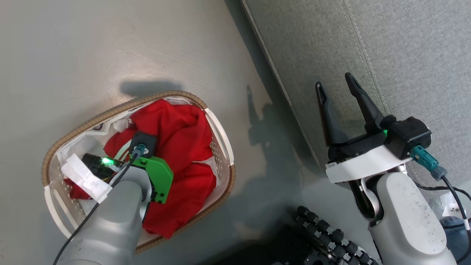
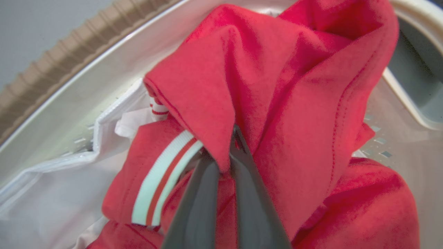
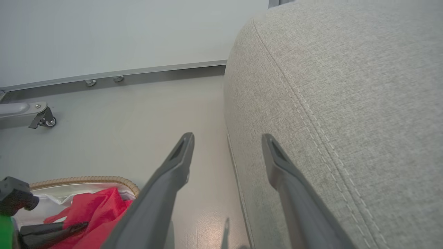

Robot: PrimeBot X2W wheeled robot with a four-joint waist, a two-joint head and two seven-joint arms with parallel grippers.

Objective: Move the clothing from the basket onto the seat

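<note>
- Left gripper point(image 2: 225, 147) is down inside the basket point(image 1: 46, 167) – jaws closed, pinching a raised fold of the clothing point(image 1: 180, 136).
- In the left wrist view the two dark fingers point(image 2: 249, 193) meet on that red fold, with fabric trapped between them.
- Clothing sits in the basket in a bunched red heap that fills most of the basket's middle and its side nearer the seat point(image 1: 404, 55).
- White-and-red striped trim point(image 2: 162, 176) shows just beside the pinched fold, inside the basket.
- White liner point(image 2: 52, 193) lies crumpled along the basket's inner wall, on the side away from the seat.
- Green bracket point(image 1: 160, 176) on the left wrist hangs over the red heap, within the basket rim.
- Right gripper point(image 1: 334, 81) is well outside the basket, over the seat's near edge – jaws spread wide, nothing between them.
- Seat stands apart from the basket, with a strip of grey floor point(image 1: 73, 48) between them.
- Basket rests on that floor, upright.
- Caster wheel point(image 3: 45, 121) is on the floor beyond the basket, in the right wrist view.
</note>
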